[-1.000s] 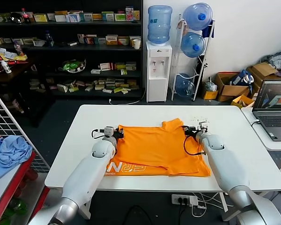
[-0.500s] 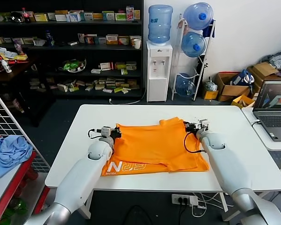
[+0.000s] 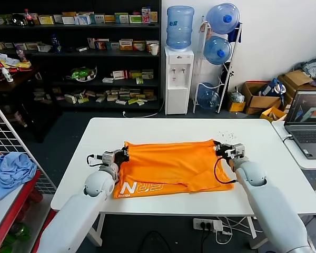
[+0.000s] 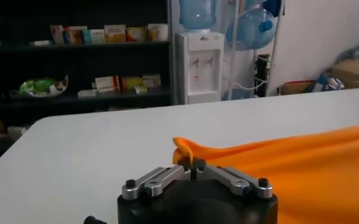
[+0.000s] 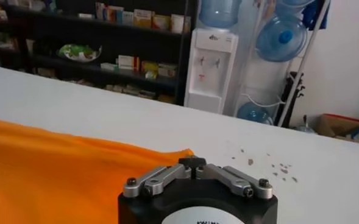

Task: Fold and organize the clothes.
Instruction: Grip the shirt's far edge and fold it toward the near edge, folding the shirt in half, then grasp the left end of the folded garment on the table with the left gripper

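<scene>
The orange T-shirt (image 3: 168, 166) lies folded on the white table (image 3: 174, 129), stretched flat between my two grippers. White lettering shows on its near left strip. My left gripper (image 3: 122, 154) is shut on the shirt's far left corner, which bunches at the jaws in the left wrist view (image 4: 188, 151). My right gripper (image 3: 221, 149) is shut on the far right corner, and the orange cloth (image 5: 57, 176) reaches up to its jaws in the right wrist view. Both grippers sit low over the table.
A light blue cloth (image 3: 9, 171) lies in a wire rack at the left. A laptop (image 3: 308, 124) stands on a side table at the right. Shelves, a water dispenser (image 3: 178, 79) and boxes stand behind the table. Small dark specks (image 3: 226, 133) dot the table's far right.
Both grippers have moved apart and toward me, pulling the shirt's top edge taut. The raised fold at the far right has flattened, and the shirt now lies straight.
</scene>
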